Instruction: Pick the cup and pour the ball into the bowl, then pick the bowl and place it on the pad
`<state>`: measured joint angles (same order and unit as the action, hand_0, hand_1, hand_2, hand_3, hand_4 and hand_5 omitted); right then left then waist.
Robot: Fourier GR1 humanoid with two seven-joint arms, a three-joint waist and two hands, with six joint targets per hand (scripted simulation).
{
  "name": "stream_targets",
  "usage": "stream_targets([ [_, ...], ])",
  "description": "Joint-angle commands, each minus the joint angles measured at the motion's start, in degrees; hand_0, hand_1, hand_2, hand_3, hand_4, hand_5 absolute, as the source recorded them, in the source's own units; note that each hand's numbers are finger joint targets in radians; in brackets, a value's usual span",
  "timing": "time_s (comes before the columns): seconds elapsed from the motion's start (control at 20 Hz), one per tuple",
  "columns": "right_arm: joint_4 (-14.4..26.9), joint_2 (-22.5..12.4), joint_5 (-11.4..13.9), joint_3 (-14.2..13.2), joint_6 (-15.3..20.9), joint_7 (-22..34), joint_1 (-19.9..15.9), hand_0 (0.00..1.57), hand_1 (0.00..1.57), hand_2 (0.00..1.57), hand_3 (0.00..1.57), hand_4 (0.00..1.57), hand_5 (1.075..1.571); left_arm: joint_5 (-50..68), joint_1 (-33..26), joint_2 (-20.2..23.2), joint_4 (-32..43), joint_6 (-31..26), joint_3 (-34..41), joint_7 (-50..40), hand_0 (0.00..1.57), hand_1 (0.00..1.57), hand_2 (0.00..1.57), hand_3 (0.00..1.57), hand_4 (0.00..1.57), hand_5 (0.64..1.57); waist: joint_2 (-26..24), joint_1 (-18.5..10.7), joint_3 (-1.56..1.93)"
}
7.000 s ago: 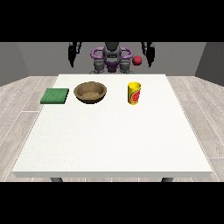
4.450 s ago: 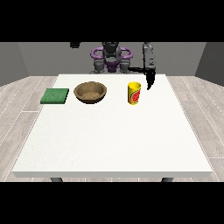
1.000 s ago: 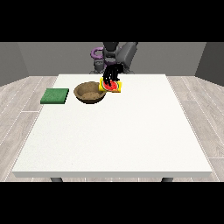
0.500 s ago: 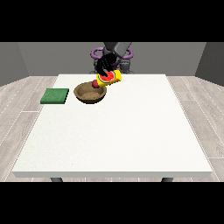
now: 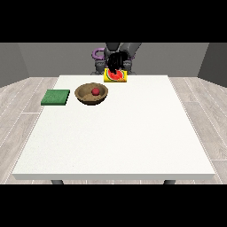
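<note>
A brown wooden bowl stands on the white table's far left part, and a small red ball lies inside it. Just right of the bowl and farther back, a yellow cup with a red mark lies tipped on its side in the air above the table's far edge. The black hand at the view's right, reaching to the middle, has its fingers curled round the cup from above. A green square pad lies flat, left of the bowl. No other hand shows.
The white table stretches broad towards the camera from the bowl. The robot's grey torso and a purple ring stand behind the far edge. Wooden floor surrounds the table.
The cup, tilted over the bowl half a second ago, has drawn back to the right and away from the bowl's rim. The red ball now rests in the bowl.
</note>
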<state>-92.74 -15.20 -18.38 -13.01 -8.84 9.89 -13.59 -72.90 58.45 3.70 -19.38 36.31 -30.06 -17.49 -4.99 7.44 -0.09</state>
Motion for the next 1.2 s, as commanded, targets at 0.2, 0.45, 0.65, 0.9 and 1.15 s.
stream_targets([
  [0.2,-3.2,-0.8,-1.2,-2.6,0.3,-1.4,1.3,0.0,0.0,0.0,0.0,0.39,1.565,24.5,-10.3,5.9,-11.5,9.6,18.5,17.1,1.15,1.15,1.57,1.57,0.82,1.57,3.9,-2.9,-0.3],
  [0.45,-9.7,0.5,-1.0,-1.1,0.0,-3.0,2.5,0.0,0.0,0.0,0.0,0.4,1.566,37.8,-20.7,8.1,-18.4,11.9,25.0,34.8,1.55,1.55,1.57,1.57,1.31,1.549,10.6,-1.5,-0.35],
  [0.65,-11.4,0.8,-1.2,-1.2,1.3,-1.5,2.2,0.0,0.0,0.0,0.0,0.42,1.565,52.1,-20.8,5.6,-26.1,3.5,31.7,43.0,1.5,1.5,1.57,1.57,1.47,1.461,11.6,-4.3,-0.71],
  [0.9,-10.9,2.5,-0.4,-0.9,3.3,-1.6,2.4,0.0,0.0,0.0,0.06,0.48,1.565,70.4,-20.5,-3.5,-33.0,-12.8,38.2,46.1,1.22,1.22,1.39,1.06,0.7,1.56,11.7,-7.9,-1.11],
  [1.15,-15.1,4.1,2.3,0.3,7.7,-0.1,1.9,0.0,0.0,0.0,0.0,0.51,1.563,83.4,-22.1,3.3,-33.8,-33.7,45.5,53.9,0.17,0.17,0.0,0.0,0.2,1.566,16.7,-11.5,-0.37],
])
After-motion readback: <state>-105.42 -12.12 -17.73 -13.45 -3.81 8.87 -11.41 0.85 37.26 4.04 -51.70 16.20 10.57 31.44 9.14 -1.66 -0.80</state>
